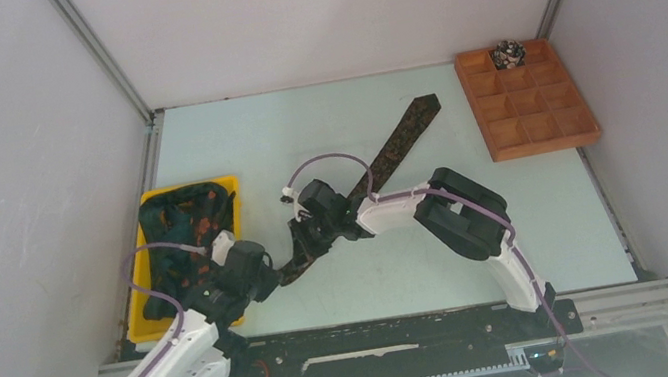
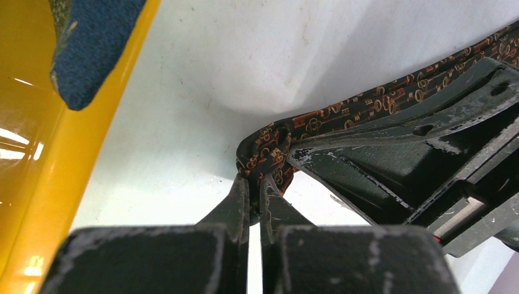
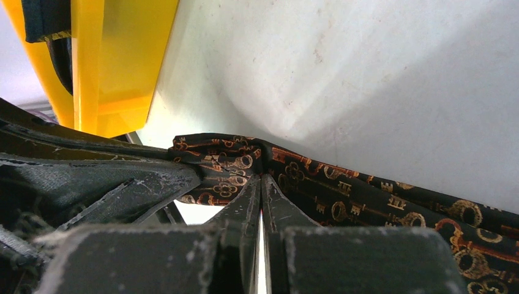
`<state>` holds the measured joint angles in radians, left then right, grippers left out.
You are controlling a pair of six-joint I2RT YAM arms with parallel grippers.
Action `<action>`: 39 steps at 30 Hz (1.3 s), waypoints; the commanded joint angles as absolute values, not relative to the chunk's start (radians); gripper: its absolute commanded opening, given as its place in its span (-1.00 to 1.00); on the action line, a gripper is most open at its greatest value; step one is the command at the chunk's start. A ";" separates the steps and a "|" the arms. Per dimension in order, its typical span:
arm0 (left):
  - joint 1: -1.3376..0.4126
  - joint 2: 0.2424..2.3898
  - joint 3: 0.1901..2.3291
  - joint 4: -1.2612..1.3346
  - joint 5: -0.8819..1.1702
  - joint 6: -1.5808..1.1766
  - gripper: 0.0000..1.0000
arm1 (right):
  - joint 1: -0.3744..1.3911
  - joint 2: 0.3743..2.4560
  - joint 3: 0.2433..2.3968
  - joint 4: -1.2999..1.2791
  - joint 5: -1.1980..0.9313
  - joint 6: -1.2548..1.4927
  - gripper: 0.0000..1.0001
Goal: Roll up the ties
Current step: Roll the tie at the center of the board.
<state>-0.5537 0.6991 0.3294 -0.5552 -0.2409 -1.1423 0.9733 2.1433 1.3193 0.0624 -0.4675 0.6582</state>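
Two end effectors met at the near end of one long tie (image 1: 399, 143), which lay flat and slanted across the pale worktop (image 1: 567, 212). Its far end pointed toward the back right, and its near end sat just beside a yellow bin (image 1: 143, 315).

The left end effector (image 2: 255, 187) was closed tight, its two fingers pinching the curled-over near end of the tie, where the dark cloth with its orange pattern bent into a small fold. The right end effector (image 3: 261, 184) was also shut, its fingers nipping a raised crease of the same tie just behind that fold. The two stood close together; in the left wrist view the dark body of the right one filled the space beside the left one's fingers. Beyond the crease the rest of the tie ran on along the worktop.

Several more ties (image 1: 179, 228) lay heaped in the yellow bin at the left, and a dark piece of cloth hung over its rim. At the far right corner stood a wooden tray (image 1: 546, 147) with many compartments. One rolled tie (image 1: 507, 53) sat in a compartment of its far row, well apart from both arms.
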 commanded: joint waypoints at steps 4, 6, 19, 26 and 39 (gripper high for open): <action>-0.554 0.706 0.402 -0.578 -0.243 -1.112 -1.00 | 0.990 2.157 1.361 0.070 -0.469 0.639 -0.96; -0.554 0.715 0.412 -0.578 -0.242 -1.107 -1.00 | 0.993 2.158 1.362 0.074 -0.471 0.643 -0.96; -0.554 0.763 0.457 -0.585 -0.243 -1.091 -1.00 | 1.013 2.169 1.380 0.083 -0.490 0.653 -0.98; -0.554 0.794 0.481 -0.595 -0.238 -1.083 -1.00 | 1.024 2.181 1.405 0.078 -0.500 0.656 -0.99; -0.555 0.895 0.527 -0.589 -0.247 -1.068 -1.00 | 1.022 2.199 1.414 0.083 -0.529 0.667 -1.00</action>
